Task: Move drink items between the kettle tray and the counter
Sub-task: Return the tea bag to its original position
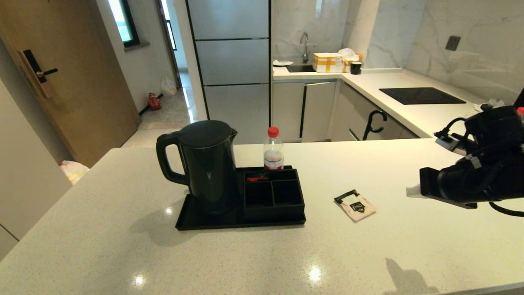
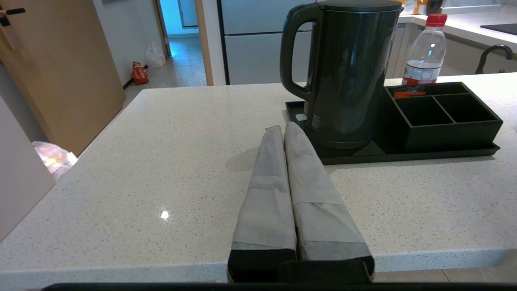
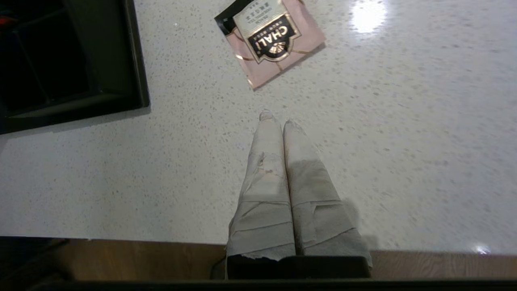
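Both grippers are pressed together and empty: the right gripper (image 3: 275,117) hangs above the counter (image 1: 123,229) near the sachet (image 3: 270,38), seemingly staged for pickup, while the left gripper (image 2: 284,131) idles by the kettle (image 2: 347,72).

Counter (image 1: 123,229) carries kettle tray (image 1: 196,223), sachet (image 1: 355,205), bottle (image 1: 273,149).

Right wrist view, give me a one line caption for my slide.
Right gripper, shut and empty, hovers over the counter just short of the pink sachet, beside the kettle tray.
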Robot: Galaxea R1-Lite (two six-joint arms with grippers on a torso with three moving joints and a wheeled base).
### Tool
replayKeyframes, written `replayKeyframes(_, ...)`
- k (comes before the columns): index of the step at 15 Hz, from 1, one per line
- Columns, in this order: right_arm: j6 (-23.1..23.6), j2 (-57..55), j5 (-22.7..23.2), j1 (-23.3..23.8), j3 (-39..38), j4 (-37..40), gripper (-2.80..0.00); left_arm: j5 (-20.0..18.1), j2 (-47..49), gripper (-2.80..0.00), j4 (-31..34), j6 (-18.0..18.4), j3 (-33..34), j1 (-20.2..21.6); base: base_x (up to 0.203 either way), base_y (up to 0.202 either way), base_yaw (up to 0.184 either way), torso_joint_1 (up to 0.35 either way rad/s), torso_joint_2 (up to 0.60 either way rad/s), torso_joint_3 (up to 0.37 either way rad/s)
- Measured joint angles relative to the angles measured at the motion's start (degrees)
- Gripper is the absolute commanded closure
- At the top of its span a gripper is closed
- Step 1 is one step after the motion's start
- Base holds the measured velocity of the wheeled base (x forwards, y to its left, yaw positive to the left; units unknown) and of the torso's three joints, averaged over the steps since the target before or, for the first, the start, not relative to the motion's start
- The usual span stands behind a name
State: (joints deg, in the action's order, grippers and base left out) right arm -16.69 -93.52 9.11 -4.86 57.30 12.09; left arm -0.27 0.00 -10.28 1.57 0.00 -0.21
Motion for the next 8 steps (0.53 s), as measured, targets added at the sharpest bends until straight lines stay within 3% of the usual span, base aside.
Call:
replayKeyframes(3,-1.32,-5.41,-0.1,-1.41,1.05,-1.18,0.0,0.01,0.0,0.0,-0.02,0.0,0.0,0.05,0.0,0.0,0.0,0.0,0.0,0.0)
replayKeyframes(4,-1.39,-6.81,-0.12,-1.68,1.41,-1.19,-2.8,0.02,-0.01,0.0,0.0,0.0,0.0,0.05,0.0,0.0,0.0,0.0,0.0,0.0)
replayKeyframes(8,-4.06,-12.68,-0.25,-3.17,3.96,-2.74,-2.8,0.02,-0.02,0.0,-0.02,0.0,0.0,0.0,0.0,0.0,0.0,0.0,0.0,0.0)
